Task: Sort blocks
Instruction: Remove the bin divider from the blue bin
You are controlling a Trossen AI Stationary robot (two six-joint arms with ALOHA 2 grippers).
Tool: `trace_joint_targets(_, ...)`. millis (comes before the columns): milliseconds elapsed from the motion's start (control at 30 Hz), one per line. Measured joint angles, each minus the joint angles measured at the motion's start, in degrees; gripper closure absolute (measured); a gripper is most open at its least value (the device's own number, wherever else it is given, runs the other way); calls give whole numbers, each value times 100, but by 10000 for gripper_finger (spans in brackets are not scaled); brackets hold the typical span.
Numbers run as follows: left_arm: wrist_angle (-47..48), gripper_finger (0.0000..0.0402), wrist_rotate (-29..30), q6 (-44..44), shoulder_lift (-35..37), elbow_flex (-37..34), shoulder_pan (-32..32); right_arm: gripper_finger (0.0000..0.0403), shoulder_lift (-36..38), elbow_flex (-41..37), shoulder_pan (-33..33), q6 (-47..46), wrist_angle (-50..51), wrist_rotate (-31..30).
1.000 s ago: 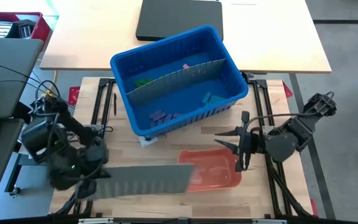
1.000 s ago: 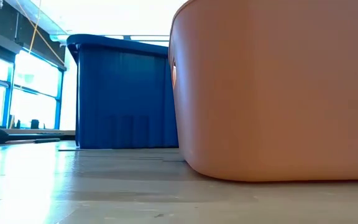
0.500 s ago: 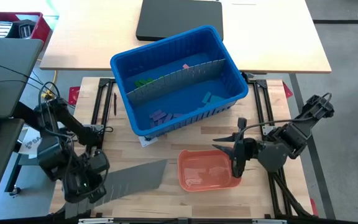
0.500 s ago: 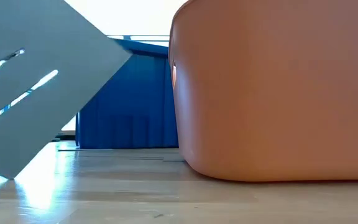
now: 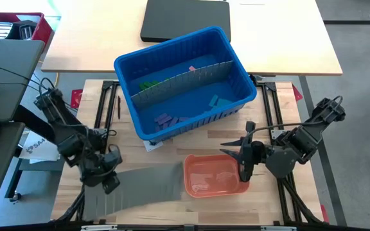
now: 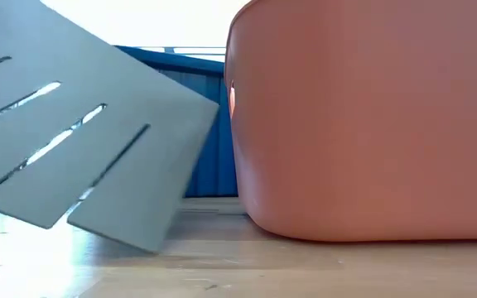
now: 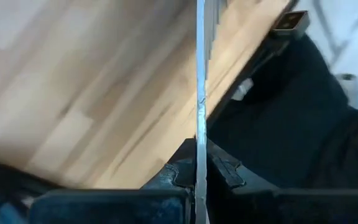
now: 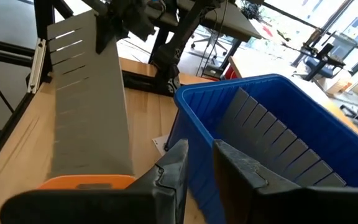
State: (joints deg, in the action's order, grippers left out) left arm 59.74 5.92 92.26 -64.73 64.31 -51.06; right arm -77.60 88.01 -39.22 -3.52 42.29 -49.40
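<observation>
My left gripper [image 5: 108, 178] is at the near left, shut on a grey slotted divider sheet [image 5: 146, 186]. The sheet reaches toward the orange tray [image 5: 191, 170] and shows tilted in the low view [image 6: 81, 149]. My right gripper [image 5: 231, 144] hovers above the tray's right rim, its fingers a little apart [image 8: 201, 152] with nothing between them. The blocks lie in the blue bin [image 5: 172, 40], on both sides of its grey divider: green [image 5: 148, 84], pink [image 5: 192, 67], teal [image 5: 217, 101] and purple [image 5: 166, 119]. My left gripper pinches the sheet's left end [image 7: 199, 155] between its two fingers, one on each face; its wrist view sees the sheet edge-on. The fingers slant down from the table's left. The sheet hangs tilted, its slotted end low beside the tray; whether its low corner [image 6: 149, 247] touches the table I cannot tell.
The blue bin [image 8: 229, 112] stands at the table's middle, on a white paper [image 5: 151, 145]. The tray fills the low view's right half [image 6: 371, 124]. A pen [image 5: 118, 106] lies left of the bin. A black slab [image 5: 185, 19] lies on the far table.
My left gripper has come down toward the table and rolled, still shut on the sheet. The sheet, which hung high and flat over the tray's left edge, has drawn back from it and is now lower and tilted. In the low view it has swung in from the left.
</observation>
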Motion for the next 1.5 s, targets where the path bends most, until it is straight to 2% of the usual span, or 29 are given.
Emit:
trace_joint_targets(67,-410,394,-163,-85,167,-429,168,336,0,0,-18,-77,41,4)
trace_joint_targets(200,-618,388,-565,-100,392,-1129,491,336,-2,-1,-21,-94,39,7)
trace_joint_targets(400,-795,375,-725,-316,519,-1767,925,336,-2,-2,-20,-102,36,8)
trace_joint_targets(500,-765,343,-808,-408,607,-1907,1102,336,-2,0,-20,-102,36,8)
trace_joint_targets(733,-555,235,-1093,-567,902,-1964,1471,336,0,0,-20,-205,36,25)
trace_joint_targets(867,-261,197,-1190,-553,1209,-1946,1754,336,-2,-1,-20,-205,39,33)
trace_joint_targets(1067,260,189,-1160,-818,1537,-1554,2087,336,-2,-2,-20,-205,40,32)
trace_joint_targets(1233,457,196,-656,-1221,1501,-953,2339,336,-2,0,-20,-194,39,32)
trace_joint_targets(1367,285,204,-214,-1989,1173,-166,2616,336,0,0,56,-52,49,32)
trace_joint_targets(1500,274,214,168,-3211,540,843,2956,336,-2,0,308,-19,370,-121)
